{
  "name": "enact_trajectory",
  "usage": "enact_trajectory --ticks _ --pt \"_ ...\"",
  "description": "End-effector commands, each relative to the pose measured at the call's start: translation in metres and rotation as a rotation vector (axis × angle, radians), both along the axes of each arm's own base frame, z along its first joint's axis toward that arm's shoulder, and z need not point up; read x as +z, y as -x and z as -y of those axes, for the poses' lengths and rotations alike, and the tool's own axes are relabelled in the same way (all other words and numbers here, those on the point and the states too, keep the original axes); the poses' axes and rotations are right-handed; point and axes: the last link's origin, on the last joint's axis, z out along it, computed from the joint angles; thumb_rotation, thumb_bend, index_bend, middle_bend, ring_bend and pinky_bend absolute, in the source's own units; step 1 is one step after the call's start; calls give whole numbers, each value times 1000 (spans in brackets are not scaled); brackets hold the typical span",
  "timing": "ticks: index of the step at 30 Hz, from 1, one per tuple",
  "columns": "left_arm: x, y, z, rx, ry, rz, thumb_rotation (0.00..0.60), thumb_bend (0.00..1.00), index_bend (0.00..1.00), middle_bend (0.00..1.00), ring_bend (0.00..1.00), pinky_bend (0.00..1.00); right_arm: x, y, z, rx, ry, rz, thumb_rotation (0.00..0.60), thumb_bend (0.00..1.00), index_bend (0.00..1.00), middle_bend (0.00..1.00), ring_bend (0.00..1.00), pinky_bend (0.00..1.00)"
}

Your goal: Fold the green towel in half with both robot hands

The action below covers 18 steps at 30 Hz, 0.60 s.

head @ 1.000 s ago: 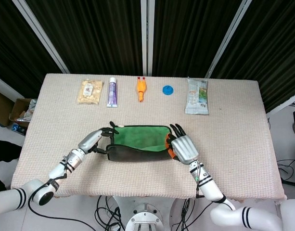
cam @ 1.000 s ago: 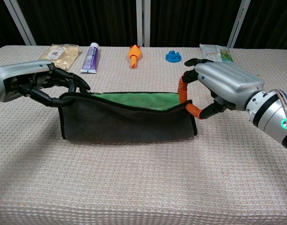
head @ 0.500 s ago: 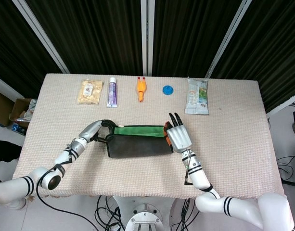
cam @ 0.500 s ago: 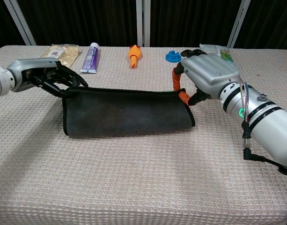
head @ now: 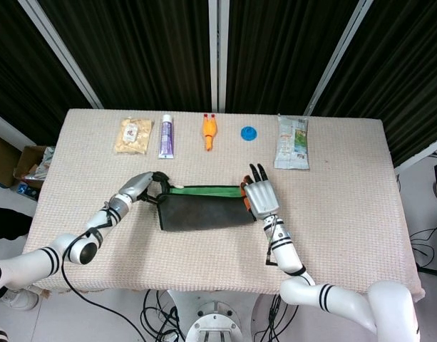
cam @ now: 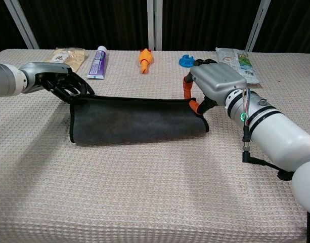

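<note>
The green towel [head: 202,211] is found lying near the middle of the table [head: 346,185], doubled over so that its dark underside faces up. In the head view only a thin green strip is exposed along the far edge.

The left hand [cam: 63,83] is seen at the towel's far left corner, fingers curled around the raised edge, which is judged to be pinched. The right hand [cam: 211,81] is placed at the far right corner, with its orange-tipped fingers [cam: 186,87] closed on the cloth there. Both corners are therefore assessed as held, not released.

The fold is judged nearly complete; the carried edge is not yet laid flush on the far edge beneath.

Risks noted:
- Misalignment. If the corners are let go where they stand, the green strip may be left showing and the halves may not match.
- Skew. If one hand is opened or advanced ahead of the other, the upper layer may be pulled aslant.
- Drag on withdrawal. Cloth may be caught on a fingertip as a hand is drawn away, so that the corner is lifted back or the towel is shifted on the textured cover.
- Bunching. Some slack appears at the right end; a ridge may be pressed in if the hand is lowered there.
</note>
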Motion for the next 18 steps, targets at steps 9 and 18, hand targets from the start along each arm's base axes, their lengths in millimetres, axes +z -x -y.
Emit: enact_trajectory --ticks 9,18 --pt "22 8 4 -24 -159 -38 600 353 134 52 106 113 -2 2 9 -15 -10 -38 600 370 344 226 16 0" --pt "56 24 29 -28 -237 -60 600 319 133 50 106 113 7 4 19 -15 -23 -33 600 185 20 109 0 0"
